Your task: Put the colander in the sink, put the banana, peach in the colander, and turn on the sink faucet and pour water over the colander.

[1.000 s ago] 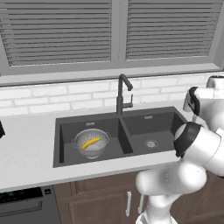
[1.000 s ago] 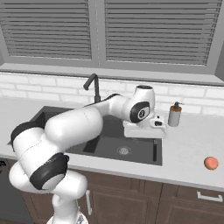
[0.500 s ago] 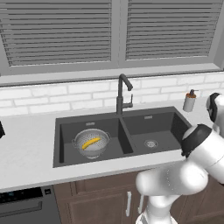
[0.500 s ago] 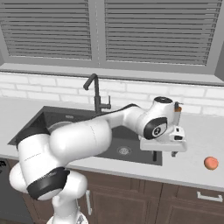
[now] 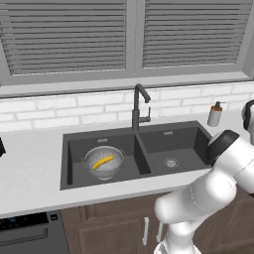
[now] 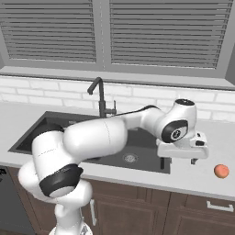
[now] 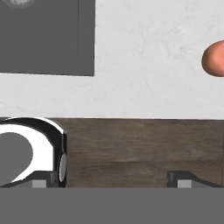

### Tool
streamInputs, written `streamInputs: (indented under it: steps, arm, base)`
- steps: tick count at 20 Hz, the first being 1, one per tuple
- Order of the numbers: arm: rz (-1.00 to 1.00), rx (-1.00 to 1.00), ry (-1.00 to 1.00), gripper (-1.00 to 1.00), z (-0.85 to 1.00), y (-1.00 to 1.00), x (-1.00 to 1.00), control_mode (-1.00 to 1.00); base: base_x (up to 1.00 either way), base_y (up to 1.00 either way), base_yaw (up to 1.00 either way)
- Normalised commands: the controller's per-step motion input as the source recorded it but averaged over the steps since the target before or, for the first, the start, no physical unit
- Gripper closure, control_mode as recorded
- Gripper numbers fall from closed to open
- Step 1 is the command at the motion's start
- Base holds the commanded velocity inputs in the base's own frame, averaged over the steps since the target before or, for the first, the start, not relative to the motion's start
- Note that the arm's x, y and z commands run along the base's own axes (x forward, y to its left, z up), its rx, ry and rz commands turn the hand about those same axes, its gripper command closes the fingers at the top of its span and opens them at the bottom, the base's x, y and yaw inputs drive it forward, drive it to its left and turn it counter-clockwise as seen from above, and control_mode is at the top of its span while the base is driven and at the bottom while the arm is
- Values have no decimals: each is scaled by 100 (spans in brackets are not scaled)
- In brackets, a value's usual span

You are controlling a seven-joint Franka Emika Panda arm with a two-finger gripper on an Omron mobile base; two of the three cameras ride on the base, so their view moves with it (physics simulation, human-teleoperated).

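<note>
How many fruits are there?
2. The banana lies in the colander in the sink's left basin; the peach sits on the counter, right of the sink.

The sink (image 5: 163, 144) sat across the middle of the frame, set into the pale counter (image 5: 30, 168). The colander (image 5: 103, 161) stood in its left basin with the banana (image 5: 102, 161) lying inside. The sink faucet (image 5: 138, 106) rose behind the divider. A soap dispenser (image 5: 215, 114) stood at the right, near the arm (image 5: 208, 193) in the lower right.
</note>
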Motion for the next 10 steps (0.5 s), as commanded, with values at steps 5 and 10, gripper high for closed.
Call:
streamInputs:
  steps: [5,10]
  arm:
    - [0,0,-4,-100,-12,0,5,-100]
    - [0,0,-2,-100,-12,0,13,-100]
  base:
    - [0,0,0]
    - [0,0,0]
